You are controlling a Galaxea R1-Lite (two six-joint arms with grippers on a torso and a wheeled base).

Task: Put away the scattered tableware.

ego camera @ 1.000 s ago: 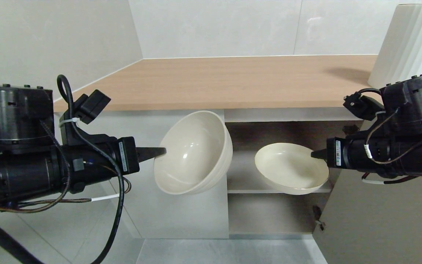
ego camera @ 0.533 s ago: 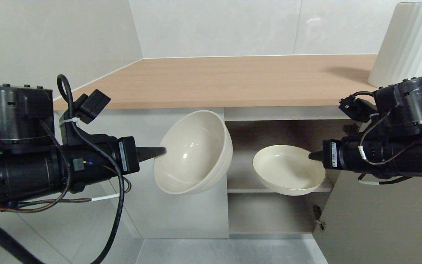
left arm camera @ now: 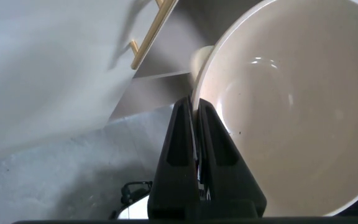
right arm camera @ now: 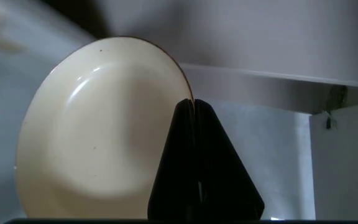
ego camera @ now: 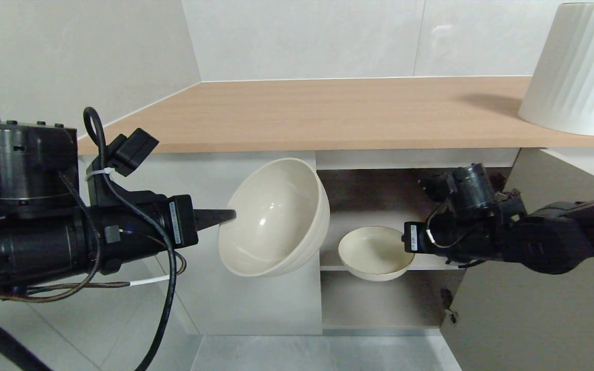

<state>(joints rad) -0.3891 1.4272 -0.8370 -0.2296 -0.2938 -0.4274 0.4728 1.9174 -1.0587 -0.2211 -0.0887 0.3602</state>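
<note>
Currently left tool [ego camera: 230,214] grips bowl [ego camera: 276,216], right tool [right arm camera: 194,106] plate [ego camera: 374,251]; labels [ego camera: 173,224] unreadable.

deep cream bowl [ego camera: 276,216]: gripped by rim, tipped sideways in mid-air | shallow cream dish [ego camera: 375,252]: gripped by rim, held above shelf [ego camera: 330,257] edge

1. Dish [ego camera: 374,252] at cabinet [ego camera: 379,180] shelf [ego camera: 431,267] lvl: resting on it or just above, couldn't tell; rim hidden where right gripper [ego camera: 407,241] pinched it.
2. Bowl [ego camera: 274,216] covered cabinet opening's left edge; in left wrist view its rim ran off frame.
3. Ribbed white vessel [ego camera: 570,67] on counter [ego camera: 328,113] above cabinet: right side cut off by frame edge.
</note>
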